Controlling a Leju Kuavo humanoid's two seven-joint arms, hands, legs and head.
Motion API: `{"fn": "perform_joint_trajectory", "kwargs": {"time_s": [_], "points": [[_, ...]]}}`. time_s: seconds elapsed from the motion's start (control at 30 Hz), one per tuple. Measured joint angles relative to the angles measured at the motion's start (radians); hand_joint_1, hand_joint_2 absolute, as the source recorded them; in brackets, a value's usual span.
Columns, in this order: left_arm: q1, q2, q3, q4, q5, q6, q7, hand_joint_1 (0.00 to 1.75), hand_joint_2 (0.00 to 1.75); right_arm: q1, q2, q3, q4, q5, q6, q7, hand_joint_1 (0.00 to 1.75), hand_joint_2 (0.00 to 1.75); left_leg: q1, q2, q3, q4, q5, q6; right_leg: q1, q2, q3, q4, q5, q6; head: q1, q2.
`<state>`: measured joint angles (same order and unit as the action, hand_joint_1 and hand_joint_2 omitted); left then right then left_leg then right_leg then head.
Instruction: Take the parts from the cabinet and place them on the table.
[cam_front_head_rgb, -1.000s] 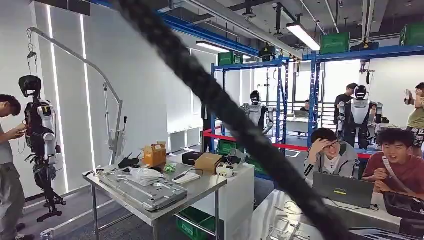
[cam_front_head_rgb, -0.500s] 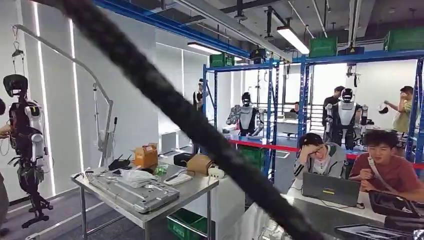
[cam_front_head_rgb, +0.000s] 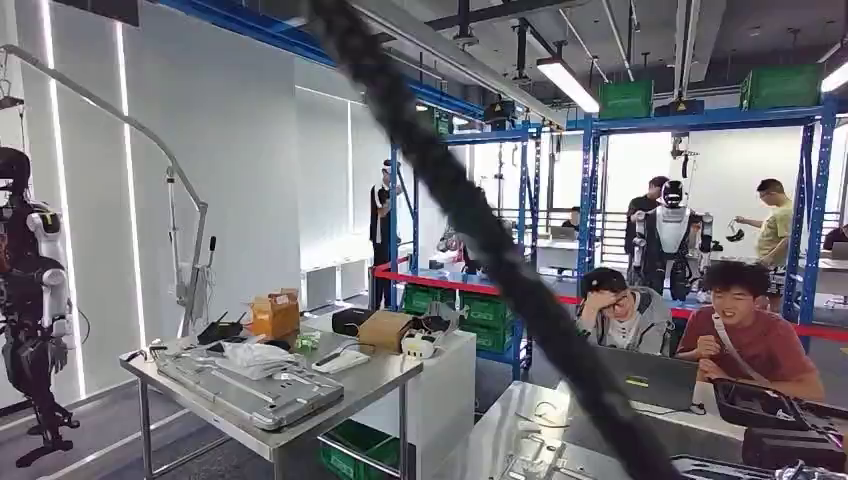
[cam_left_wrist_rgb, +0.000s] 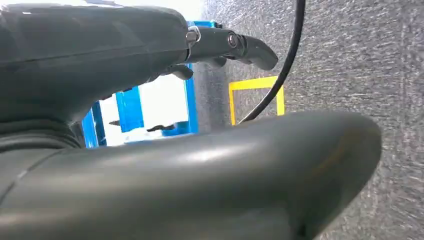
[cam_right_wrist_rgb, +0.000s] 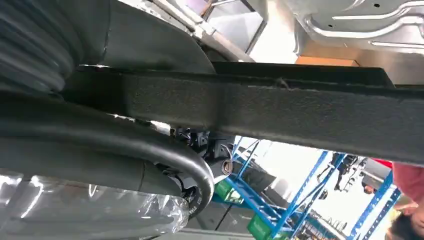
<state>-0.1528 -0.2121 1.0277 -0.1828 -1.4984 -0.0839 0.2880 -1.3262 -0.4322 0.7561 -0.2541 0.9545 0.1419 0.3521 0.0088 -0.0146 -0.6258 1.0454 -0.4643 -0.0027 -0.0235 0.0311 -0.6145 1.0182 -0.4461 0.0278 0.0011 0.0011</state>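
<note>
Everything in the head view has slid toward the left over the last second, the steel table (cam_front_head_rgb: 385, 383), the blue racks (cam_front_head_rgb: 590, 200) and the seated people alike, so the camera has swung to the robot's right rather than anything being shifted; the robot appears to be turning in place. For the task this suggests travel between cabinet and table, with no placing under way yet. No cabinet can be made out with certainty. A thick black braided cable (cam_front_head_rgb: 480, 230) crosses the view diagonally, close to the lens. On the steel table at the left lies a large stamped metal panel (cam_front_head_rgb: 250, 388), likely one of the parts, among boxes and a white bag. A second shiny table (cam_front_head_rgb: 500, 440) sits at the bottom edge, with small metal pieces on it. In the left wrist view the left hand (cam_left_wrist_rgb: 100, 55) hangs over grey carpet (cam_left_wrist_rgb: 360, 60) and a yellow tape square (cam_left_wrist_rgb: 255, 85), its fingers (cam_left_wrist_rgb: 245, 45) stretched out, apart from the thumb, holding nothing. In the right wrist view the right hand (cam_right_wrist_rgb: 100, 145) lies beside a black bar (cam_right_wrist_rgb: 280, 110) and crinkled clear plastic (cam_right_wrist_rgb: 90, 210), with a stamped metal sheet (cam_right_wrist_rgb: 360, 20) beyond; whether it grips anything cannot be told.
</note>
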Motion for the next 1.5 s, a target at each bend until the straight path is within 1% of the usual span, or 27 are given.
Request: {"fn": "perform_joint_trajectory", "kwargs": {"time_s": [0.07,0.13,0.23,0.27,0.3,0.33,0.4,0.43,0.47,0.57,0.6,0.63,0.67,0.73,0.8,0.83,0.93,0.97,1.03,1.13,1.2,1.27,1.3,1.37,1.43,1.47,1.5], "points": [[0.0,0.0,0.0,0.0,0.0,0.0,0.0,0.0,0.0,0.01,0.006,0.0,0.0,0.0,-0.001,-0.003,1.75,1.75,-0.003,0.002,-0.001,-0.001,0.004,0.009,-0.004,0.004,0.001,-0.009,0.005,0.014,-0.001,-0.002],[-0.002,-0.001,0.0,0.0,0.0,0.0,0.0,0.0,0.0,0.016,0.006,0.0,0.0,0.0,-0.002,-0.003,1.75,1.75,0.001,0.007,0.0,-0.013,0.013,0.024,-0.005,-0.013,-0.018,0.024,-0.028,0.018,-0.001,-0.001],[0.001,-0.001,0.0,0.0,0.0,0.0,0.0,0.0,0.0,0.02,0.011,-0.001,0.0,0.001,-0.006,-0.003,1.75,1.75,-0.004,0.01,-0.001,-0.012,0.013,0.03,-0.003,-0.016,-0.113,0.241,-0.127,0.018,-0.003,-0.001],[0.001,-0.001,0.0,0.0,0.0,0.0,0.0,0.0,0.0,0.026,0.014,-0.001,0.0,0.001,-0.008,-0.003,1.75,1.75,-0.006,0.012,-0.001,-0.012,0.012,0.031,-0.003,-0.017,-0.138,0.294,-0.138,0.017,-0.004,-0.001],[0.001,-0.001,0.0,0.0,0.0,0.0,0.0,0.0,0.0,0.033,0.018,-0.002,0.0,0.002,-0.01,-0.001,1.75,1.75,-0.008,0.013,-0.001,-0.012,0.012,0.031,-0.003,-0.017,-0.14,0.298,-0.127,0.017,-0.005,-0.001],[0.001,-0.001,0.0,0.0,0.0,0.0,0.0,0.0,0.0,0.038,0.024,-0.002,0.0,0.004,-0.012,0.001,1.75,1.75,-0.009,0.015,0.0,-0.011,0.012,0.031,-0.002,-0.018,-0.121,0.254,-0.094,0.014,-0.006,-0.001],[0.001,-0.001,0.0,0.0,0.0,0.0,0.0,0.0,0.0,0.04,0.039,-0.002,-0.002,0.011,-0.015,0.005,1.75,1.75,-0.013,0.021,0.002,-0.011,0.011,0.031,0.003,-0.028,-0.036,0.079,-0.007,0.006,-0.007,-0.001],[0.001,-0.001,0.0,0.0,0.0,0.0,-0.001,0.0,0.0,0.04,0.045,-0.002,-0.005,0.015,-0.018,0.008,1.75,1.75,-0.014,0.024,0.001,-0.012,0.011,0.031,0.011,-0.048,-0.009,0.014,0.0,-0.002,-0.008,-0.001],[0.0,-0.001,0.0,0.0,0.0,0.0,-0.001,0.0,0.0,0.037,0.053,-0.002,-0.006,0.018,-0.019,0.012,1.75,1.75,-0.021,0.027,-0.006,-0.009,0.011,0.029,0.022,-0.049,0.007,-0.003,-0.006,-0.004,-0.006,-0.002],[0.001,0.0,0.0,0.0,0.0,0.0,0.0,0.0,0.0,0.046,0.063,-0.006,-0.006,0.023,-0.02,0.016,1.75,1.75,-0.019,0.034,-0.006,-0.012,0.016,0.021,0.023,-0.04,0.003,-0.006,-0.007,-0.007,-0.006,-0.001],[0.0,0.0,0.0,0.0,0.0,0.0,0.0,0.0,0.0,0.047,0.063,-0.008,-0.007,0.023,-0.02,0.016,1.75,1.75,-0.022,0.034,-0.009,-0.01,0.011,0.017,0.008,-0.039,0.009,-0.013,-0.002,-0.015,-0.007,-0.001],[0.0,0.0,0.0,0.0,0.0,0.0,0.0,0.0,0.0,0.047,0.068,-0.008,-0.007,0.023,-0.021,0.016,1.75,1.75,-0.019,0.027,-0.012,0.007,-0.004,0.009,0.006,-0.038,0.011,-0.015,0.0,-0.017,-0.006,-0.001],[0.0,0.0,0.0,0.0,0.0,0.0,0.0,0.0,0.0,0.045,0.069,-0.009,-0.007,0.023,-0.021,0.017,1.75,1.75,-0.016,0.022,-0.031,0.055,-0.036,0.005,0.003,-0.037,0.011,-0.015,0.0,-0.023,-0.003,-0.001],[0.0,0.001,0.0,0.0,0.0,0.0,0.0,0.0,0.0,0.046,0.076,-0.011,-0.007,0.023,-0.022,0.017,1.75,1.75,-0.007,0.019,-0.105,0.224,-0.112,-0.003,0.003,-0.033,0.011,-0.015,0.0,-0.028,-0.001,-0.002],[0.001,0.001,0.0,0.0,0.0,0.0,0.0,0.0,0.0,0.052,0.078,-0.014,-0.007,0.024,-0.021,0.015,1.75,1.75,0.002,0.018,-0.156,0.33,-0.14,-0.009,0.001,-0.024,0.012,-0.015,0.0,-0.027,0.0,-0.001],[0.001,0.001,0.0,0.0,0.0,0.0,0.0,0.0,0.0,0.055,0.079,-0.016,-0.007,0.024,-0.021,0.013,1.75,1.75,0.006,0.018,-0.147,0.308,-0.115,-0.013,-0.001,-0.02,0.013,-0.014,-0.001,-0.027,0.001,-0.001],[-0.001,0.001,0.0,0.0,-0.001,0.0,0.0,0.0,0.0,0.056,0.079,-0.024,-0.007,0.026,-0.021,0.002,1.75,1.75,0.022,0.011,-0.029,0.057,0.009,-0.02,-0.01,-0.009,0.015,-0.004,-0.01,-0.012,0.001,-0.001],[-0.003,0.001,-0.001,0.0,-0.002,0.0,0.0,0.0,0.0,0.055,0.078,-0.028,-0.007,0.029,-0.021,0.001,1.75,1.75,0.026,-0.011,-0.01,0.024,-0.003,-0.027,-0.006,-0.008,0.008,0.001,-0.013,-0.004,0.001,-0.001],[-0.003,0.001,-0.001,0.0,-0.002,0.001,0.0,0.0,0.0,0.055,0.07,-0.033,-0.007,0.033,-0.021,-0.004,1.75,1.75,0.021,-0.01,-0.016,0.015,-0.003,-0.02,-0.006,-0.001,0.0,0.003,-0.008,0.01,-0.002,0.0],[-0.007,0.002,-0.001,-0.001,-0.002,0.004,0.0,0.0,0.0,0.056,0.063,-0.036,-0.007,0.035,-0.02,-0.008,1.75,1.75,0.02,-0.002,-0.015,0.007,0.005,0.003,-0.011,0.001,-0.005,-0.002,-0.012,0.023,-0.004,-0.001],[-0.009,0.002,-0.002,-0.001,-0.002,0.006,0.0,0.0,0.0,0.053,0.06,-0.045,-0.007,0.039,-0.02,-0.007,1.75,1.75,0.015,0.001,-0.015,0.005,0.007,0.016,-0.007,-0.016,-0.05,0.097,-0.073,0.02,-0.004,-0.001],[-0.008,0.002,-0.001,-0.001,-0.002,0.006,0.0,0.0,0.0,0.055,0.06,-0.048,-0.007,0.04,-0.019,-0.007,1.75,1.75,0.01,0.007,-0.015,0.005,0.006,0.019,-0.005,-0.016,-0.126,0.264,-0.138,0.021,-0.004,-0.001],[-0.008,0.002,-0.001,-0.001,-0.002,0.006,0.0,0.0,0.0,0.058,0.06,-0.048,-0.007,0.041,-0.019,-0.007,1.75,1.75,0.008,0.01,-0.015,0.006,0.005,0.02,-0.005,-0.016,-0.152,0.316,-0.146,0.02,-0.005,-0.001],[-0.008,0.003,-0.001,-0.001,-0.002,0.006,0.0,0.0,0.0,0.061,0.06,-0.049,-0.007,0.042,-0.019,-0.007,1.75,1.75,0.006,0.014,-0.014,0.006,0.005,0.02,-0.004,-0.017,-0.132,0.263,-0.096,0.017,-0.004,-0.002],[-0.009,0.003,-0.001,-0.001,-0.002,0.006,0.0,0.0,0.0,0.058,0.06,-0.051,-0.007,0.042,-0.019,-0.007,1.75,1.75,0.005,0.018,-0.009,0.006,0.003,0.02,0.001,-0.029,-0.047,0.088,-0.008,0.01,-0.004,-0.001],[-0.009,0.003,-0.001,-0.001,-0.001,0.008,0.0,0.0,0.0,0.055,0.06,-0.052,-0.007,0.042,-0.019,-0.007,1.75,1.75,0.005,0.022,-0.009,0.005,0.002,0.018,0.008,-0.051,-0.02,0.025,-0.001,0.004,-0.003,-0.001],[-0.009,0.003,-0.001,-0.001,0.0,0.01,-0.001,0.0,0.0,0.051,0.06,-0.054,-0.007,0.043,-0.02,-0.007,1.75,1.75,-0.002,0.023,-0.014,0.008,0.002,0.016,0.022,-0.053,-0.009,0.008,-0.004,0.002,-0.002,-0.002]]}}
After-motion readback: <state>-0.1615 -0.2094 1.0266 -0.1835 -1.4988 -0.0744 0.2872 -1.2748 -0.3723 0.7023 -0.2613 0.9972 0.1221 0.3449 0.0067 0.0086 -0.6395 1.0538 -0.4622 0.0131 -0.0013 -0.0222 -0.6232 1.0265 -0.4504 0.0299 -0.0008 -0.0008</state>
